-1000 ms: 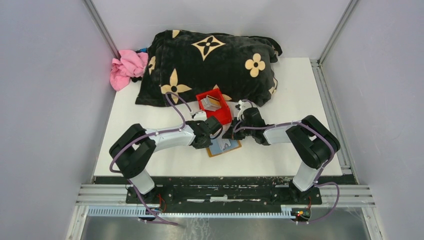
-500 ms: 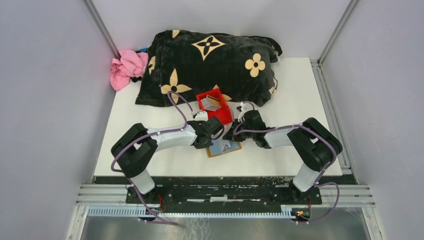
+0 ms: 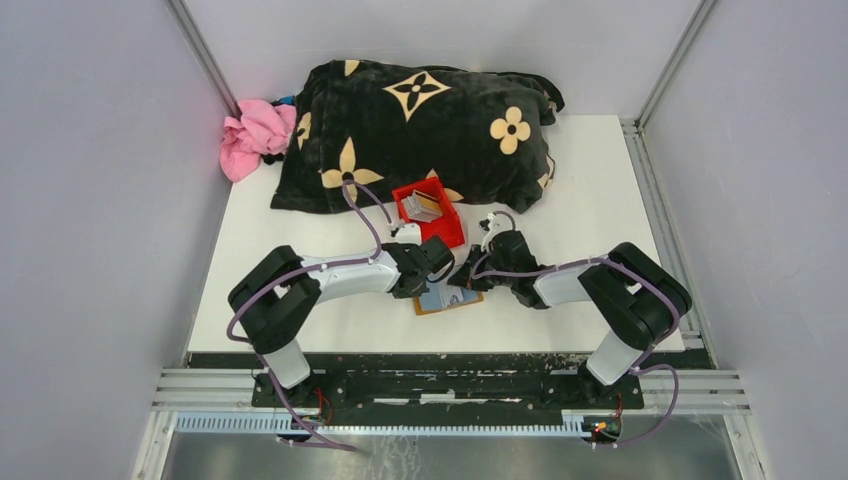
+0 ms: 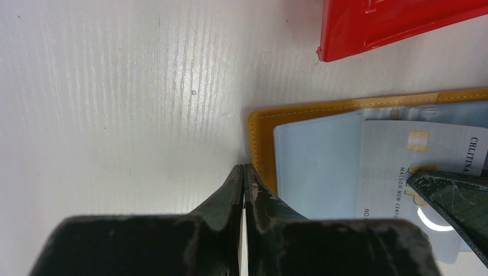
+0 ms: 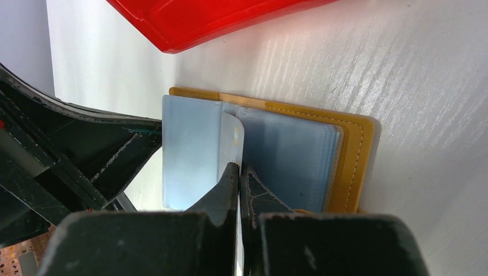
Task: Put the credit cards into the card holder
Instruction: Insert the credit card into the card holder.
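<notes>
You are mid-insertion; the holder (image 3: 447,297) lies open, and the right gripper (image 5: 239,169) looks closed on the edge of one card (image 5: 232,138) over the holder's pale pockets (image 5: 288,155); whether the card has entered one, I cannot tell; the left gripper (image 4: 243,172), fingers pressed together with nothing plainly held, sits at the holder's left edge, seemingly pinning it. Next, slide the card edge-on into a pocket mouth while pinning the holder; more cards (image 3: 424,206) wait in the bin (image 3: 447,234) just beyond the holder.

Robotics lab test cell: grey panel walls (image 3: 90,200), aluminium frame rails (image 3: 700,385), white tabletop (image 3: 600,180).
</notes>
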